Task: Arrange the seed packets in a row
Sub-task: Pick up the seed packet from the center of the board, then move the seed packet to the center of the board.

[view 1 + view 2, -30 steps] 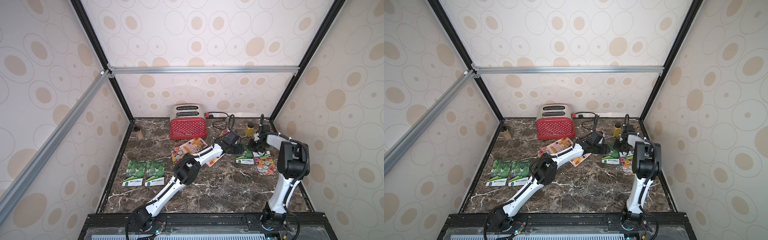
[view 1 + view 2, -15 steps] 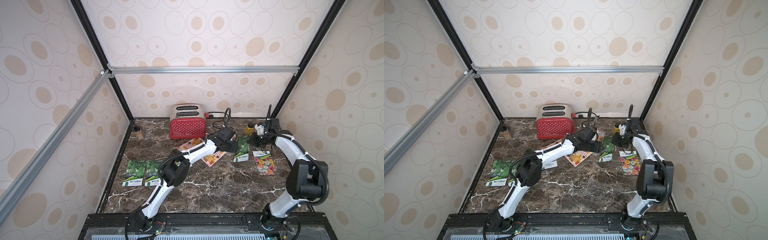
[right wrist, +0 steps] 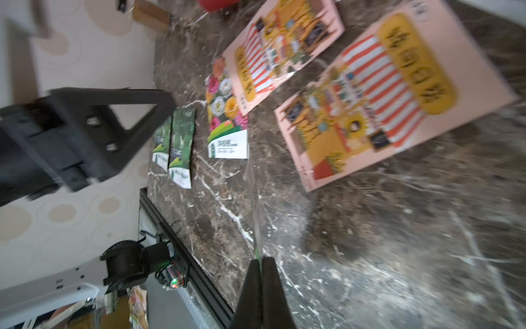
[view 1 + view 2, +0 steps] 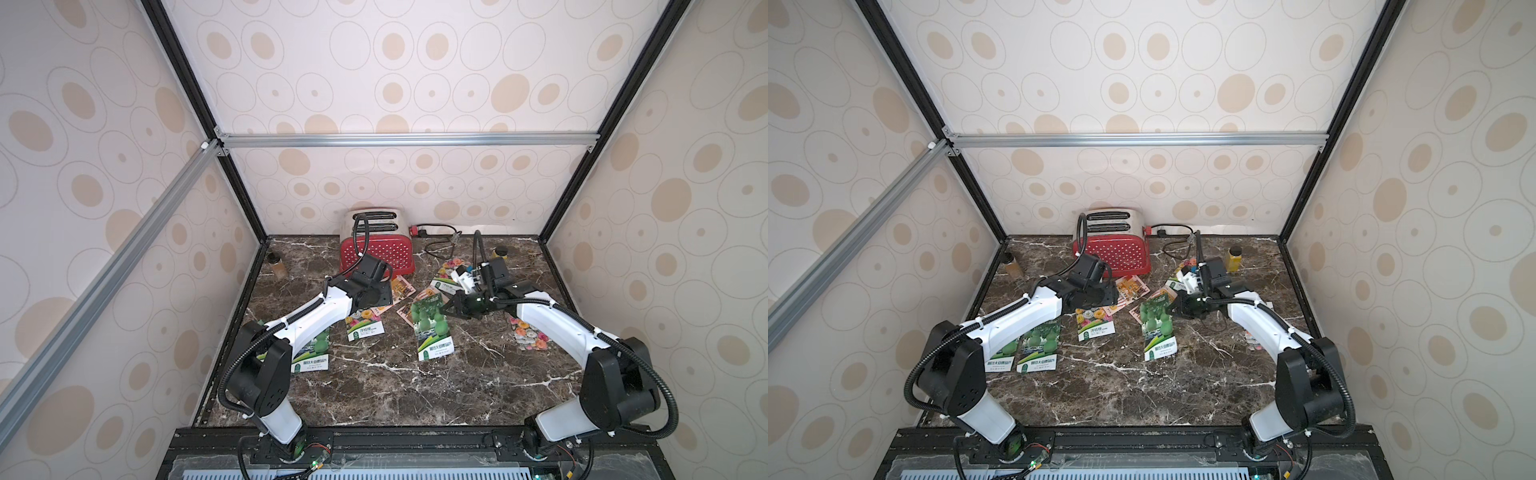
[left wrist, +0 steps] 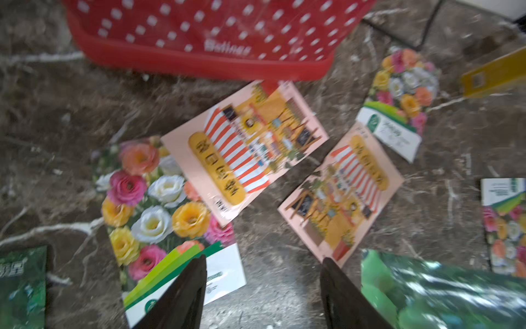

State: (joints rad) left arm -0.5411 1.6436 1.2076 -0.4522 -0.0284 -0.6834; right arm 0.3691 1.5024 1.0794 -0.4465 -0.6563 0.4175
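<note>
Right end effector (image 4: 449,309) clenched on the upper edge of a green gourd packet (image 4: 432,332), which hangs above the middle of the counter (image 4: 374,395), apparently clear of the marble. The right wrist view shows the packet edge-on between the closed fingers (image 3: 270,290).

A second ago this packet was at the far right, with the left arm stretched across to it. That arm has since drawn back, and the left end effector (image 5: 263,259), released and empty, now hovers in front of the toaster (image 4: 382,253), above the two peach packets (image 5: 244,153). Judged meaning: the third gourd packet is on its way to the row.

Row so far, near left: two gourd packets (image 4: 1040,345) side by side, then a flower packet (image 4: 363,326) set slightly farther back. The held packet hangs just beyond it, with bare counter between.

Unsorted: the peach pair, one overlapping the flower packet's top, and two flower packets (image 4: 525,336) on the right. Yellow jar (image 4: 500,252) at the rear.
</note>
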